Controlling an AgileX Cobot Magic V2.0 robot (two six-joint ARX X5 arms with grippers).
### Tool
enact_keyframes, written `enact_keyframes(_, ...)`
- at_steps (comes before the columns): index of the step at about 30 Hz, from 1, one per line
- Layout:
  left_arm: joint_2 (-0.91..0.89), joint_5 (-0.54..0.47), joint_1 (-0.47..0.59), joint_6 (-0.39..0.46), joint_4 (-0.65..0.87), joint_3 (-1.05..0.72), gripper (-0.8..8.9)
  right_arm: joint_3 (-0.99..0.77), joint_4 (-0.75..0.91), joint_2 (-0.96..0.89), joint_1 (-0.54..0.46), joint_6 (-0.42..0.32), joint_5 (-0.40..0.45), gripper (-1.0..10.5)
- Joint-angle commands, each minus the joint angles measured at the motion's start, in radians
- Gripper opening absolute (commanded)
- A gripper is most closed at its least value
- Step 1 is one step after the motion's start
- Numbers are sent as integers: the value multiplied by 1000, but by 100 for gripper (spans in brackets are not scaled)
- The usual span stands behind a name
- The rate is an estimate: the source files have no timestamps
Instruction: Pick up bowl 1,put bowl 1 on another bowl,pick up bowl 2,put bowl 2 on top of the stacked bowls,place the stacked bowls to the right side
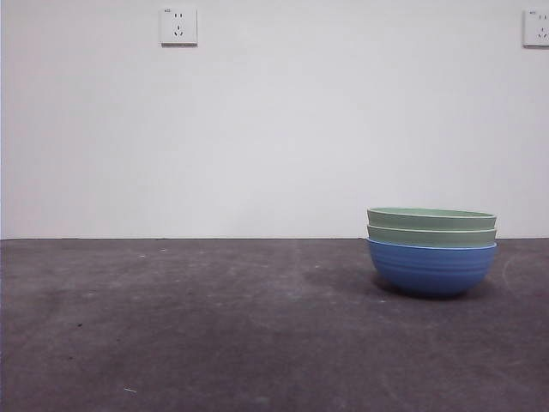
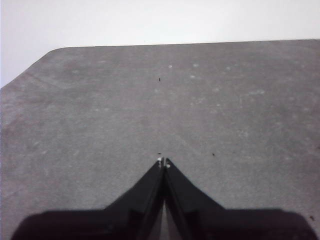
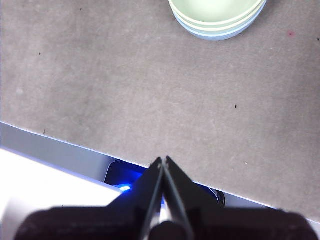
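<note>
At the table's right side, the stack (image 1: 431, 251) stands free; right gripper (image 3: 163, 161) nearer, left gripper (image 2: 163, 162) remote, both closed empty.

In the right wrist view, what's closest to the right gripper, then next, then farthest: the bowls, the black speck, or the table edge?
1. Table edge, right by the right gripper.
2. Black speck, farther out on the table.
3. Bowls, farthest, across the table.
</note>
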Motion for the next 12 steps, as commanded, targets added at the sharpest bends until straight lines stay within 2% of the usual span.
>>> enact_keyframes(1,-3,15,3,-65,-10,-10,-3,-2,6,0,2,-1,3,3)
enact_keyframes(12,-3,23,3,-71,-8,-10,-3,-2,5,0,2,-1,3,3)
